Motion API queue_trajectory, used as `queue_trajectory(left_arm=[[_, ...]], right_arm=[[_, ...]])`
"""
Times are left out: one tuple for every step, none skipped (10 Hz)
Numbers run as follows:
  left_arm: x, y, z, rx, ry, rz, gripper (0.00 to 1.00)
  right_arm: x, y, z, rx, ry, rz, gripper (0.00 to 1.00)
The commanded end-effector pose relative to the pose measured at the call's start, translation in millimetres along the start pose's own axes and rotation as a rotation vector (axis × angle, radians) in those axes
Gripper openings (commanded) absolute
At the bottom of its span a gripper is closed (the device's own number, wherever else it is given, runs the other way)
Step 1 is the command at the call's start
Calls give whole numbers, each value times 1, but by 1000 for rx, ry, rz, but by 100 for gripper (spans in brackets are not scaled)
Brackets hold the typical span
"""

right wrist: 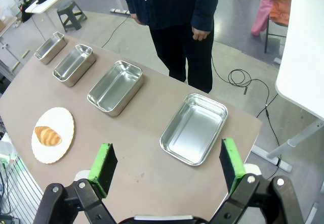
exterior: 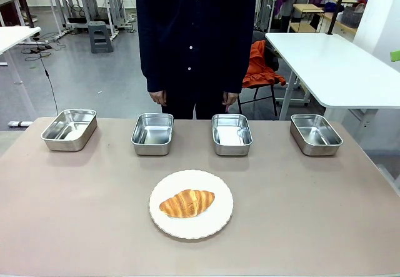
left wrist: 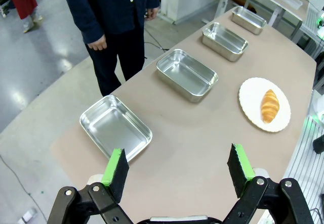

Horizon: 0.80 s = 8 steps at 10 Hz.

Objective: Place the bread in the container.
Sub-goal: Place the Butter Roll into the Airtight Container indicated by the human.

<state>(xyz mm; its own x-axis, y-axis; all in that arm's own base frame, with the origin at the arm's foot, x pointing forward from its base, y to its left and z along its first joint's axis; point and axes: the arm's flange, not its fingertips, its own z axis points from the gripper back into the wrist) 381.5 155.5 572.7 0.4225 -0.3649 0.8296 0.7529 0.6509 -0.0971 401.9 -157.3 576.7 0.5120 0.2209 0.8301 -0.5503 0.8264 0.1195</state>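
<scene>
While wide, empty in wrist views: left end effector (left wrist: 178, 159), right end effector (right wrist: 167, 155); bread (exterior: 187, 203) on plate (exterior: 191, 229).

Bright, even overhead light fills all three views, throwing only soft, faint shadows beside the steel trays (exterior: 152, 147) and the plate (exterior: 187, 233) on the counter (exterior: 75, 214), with mild glints on the tray floors, sharp focus throughout, and wide-angle bending of edges in both wrist views

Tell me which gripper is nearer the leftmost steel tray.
Left. The left gripper hovers beside the leftmost tray; the right gripper beside the rightmost tray, at the opposite end.
</scene>
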Motion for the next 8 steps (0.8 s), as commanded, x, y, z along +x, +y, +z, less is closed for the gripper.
queue_trajectory(left_arm=[[0, -1, 1, -1, -9, -1, 100], [0, -1, 1, -1, -9, -1, 100], [0, -1, 1, -1, -9, -1, 100], [0, -1, 1, -1, -9, -1, 100], [0, -1, 1, -1, -9, -1, 100], [0, -1, 1, -1, -9, -1, 100], [0, -1, 1, -1, -9, -1, 100], [0, -1, 1, -1, -9, -1, 100]], right_arm=[[1, -2, -1, 7, -17, 7, 100], [1, -2, -1, 7, -17, 7, 100], [1, -2, -1, 7, -17, 7, 100], [1, -2, -1, 7, -17, 7, 100], [1, -2, -1, 7, -17, 7, 100], [1, -2, -1, 7, -17, 7, 100], [1, -2, -1, 7, -17, 7, 100], [1, -2, -1, 7, -17, 7, 100]])
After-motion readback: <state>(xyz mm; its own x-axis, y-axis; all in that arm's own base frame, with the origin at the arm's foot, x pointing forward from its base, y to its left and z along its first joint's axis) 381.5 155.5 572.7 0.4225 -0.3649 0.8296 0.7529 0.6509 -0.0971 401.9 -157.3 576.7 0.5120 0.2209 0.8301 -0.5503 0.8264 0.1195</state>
